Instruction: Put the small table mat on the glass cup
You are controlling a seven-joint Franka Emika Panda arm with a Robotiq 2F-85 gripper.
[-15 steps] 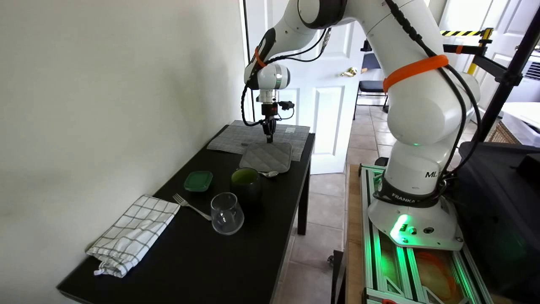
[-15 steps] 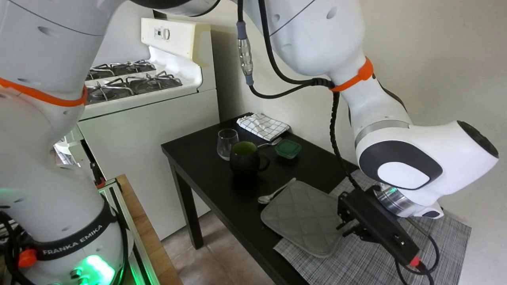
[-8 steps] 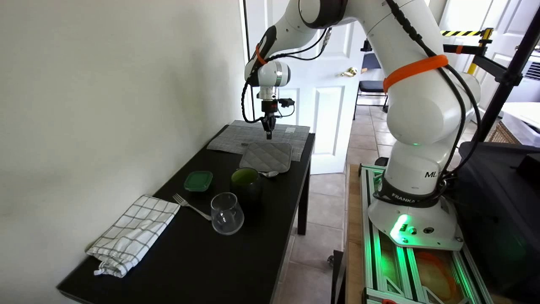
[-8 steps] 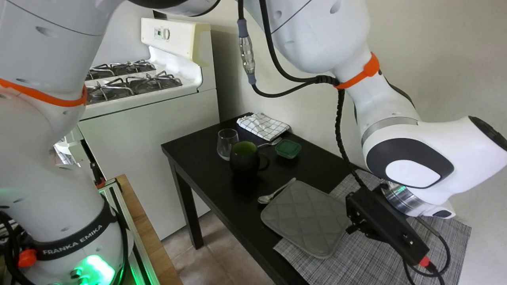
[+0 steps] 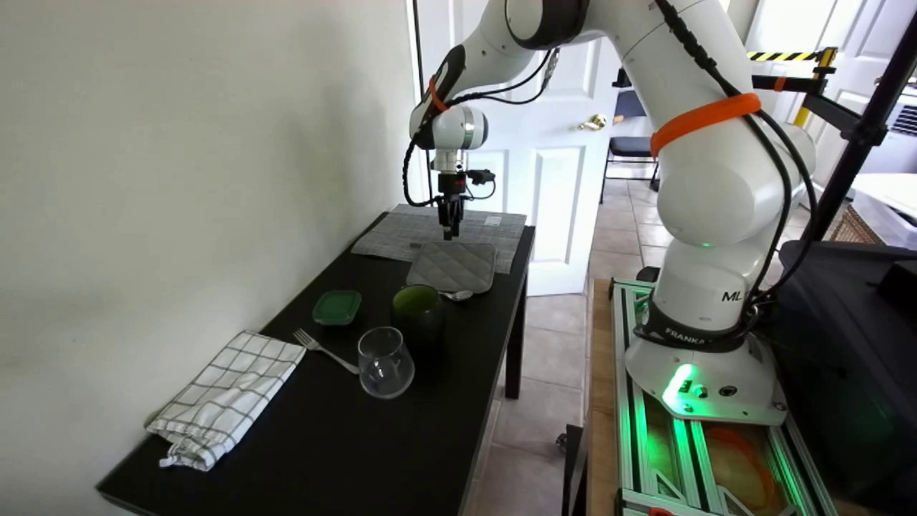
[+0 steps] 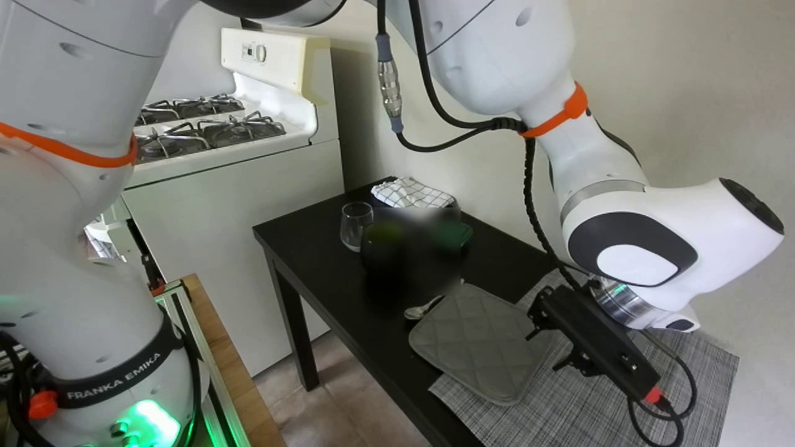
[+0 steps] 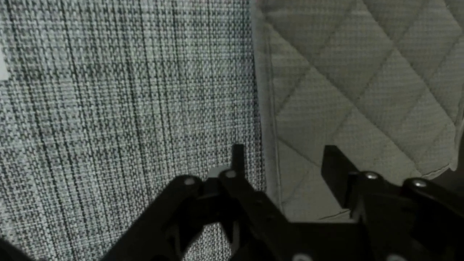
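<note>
I hold the empty tool [image 7: 285, 159] over the small mat [image 6: 478, 341], jaws spread wide; the small mat's edge runs between them with room either side. The small mat overlaps the large mat [image 6: 565, 410]. The glass [image 5: 386, 364] stands well apart on the table [image 5: 322, 444].

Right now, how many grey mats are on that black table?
2: a quilted mat and, partly beneath it, a larger woven placemat, both on the black table, towards the door.

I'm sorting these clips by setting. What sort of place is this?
Likely a home kitchen: a stove shows in an exterior view, a glass cup and a checked cloth in both exterior views.
</note>
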